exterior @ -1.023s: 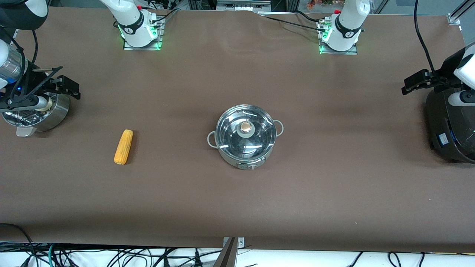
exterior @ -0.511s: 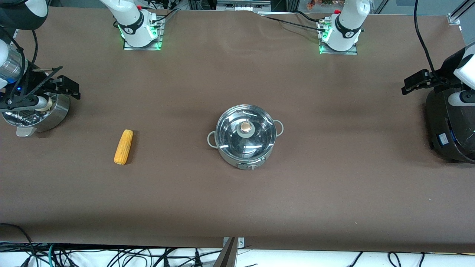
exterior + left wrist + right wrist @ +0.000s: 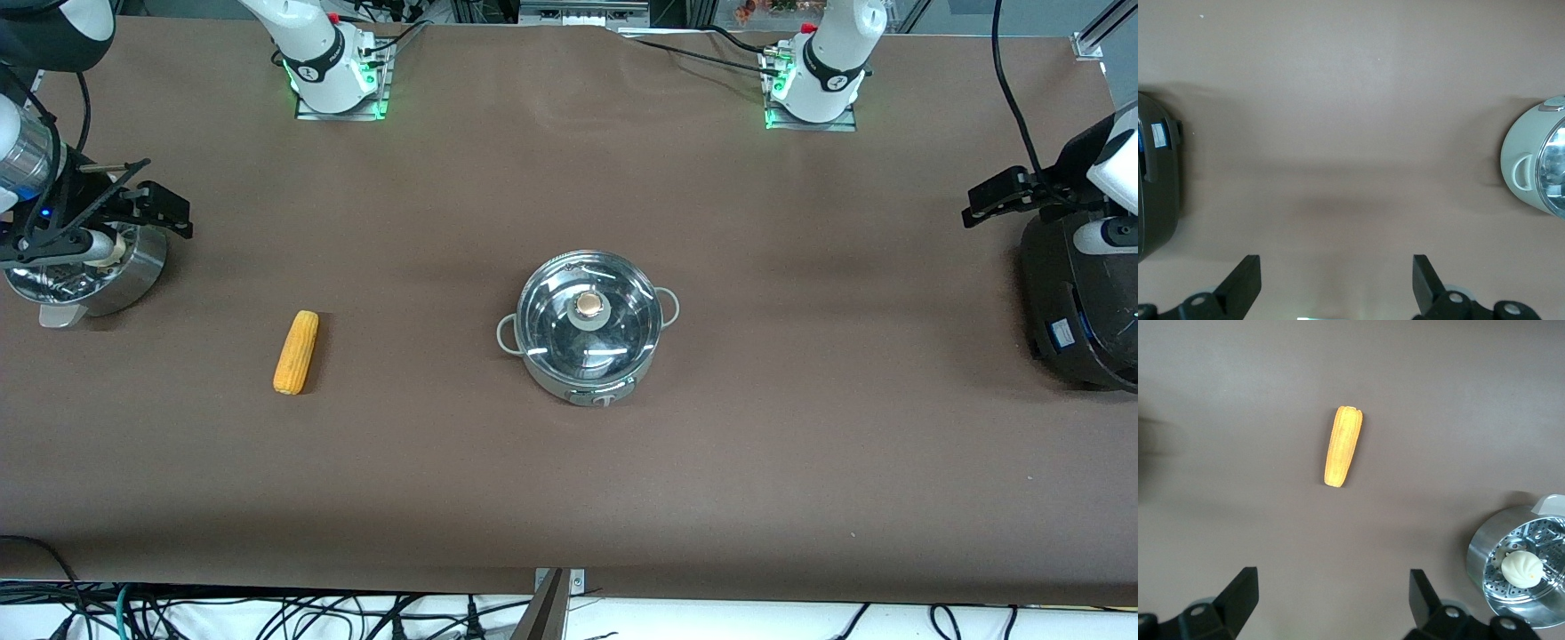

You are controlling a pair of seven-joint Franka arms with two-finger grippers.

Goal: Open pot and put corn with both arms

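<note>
At mid-table I see the lidded steel pot (image 3: 589, 325); the yellow corn cob (image 3: 295, 352) lies toward the right arm's end. Both end effectors gape wide, empty: right end effector (image 3: 1331, 600) over the steamer bowl (image 3: 87, 271), left end effector (image 3: 1337, 283) over the black cooker (image 3: 1076, 302).

Even overhead light keeps the brown table (image 3: 800, 427) bright and sharp, with white glare streaks on the pot's glass lid (image 3: 589, 313), a short shadow beside the corn (image 3: 295, 352), and soft arm shadows.

We count one pot (image 3: 589, 327) with one glass lid (image 3: 589, 318), one corn cob (image 3: 295, 352), one steamer bowl (image 3: 89, 271) (holding one white bun (image 3: 1521, 569)), one black cooker (image 3: 1071, 302), and two arms, each with one end effector.
</note>
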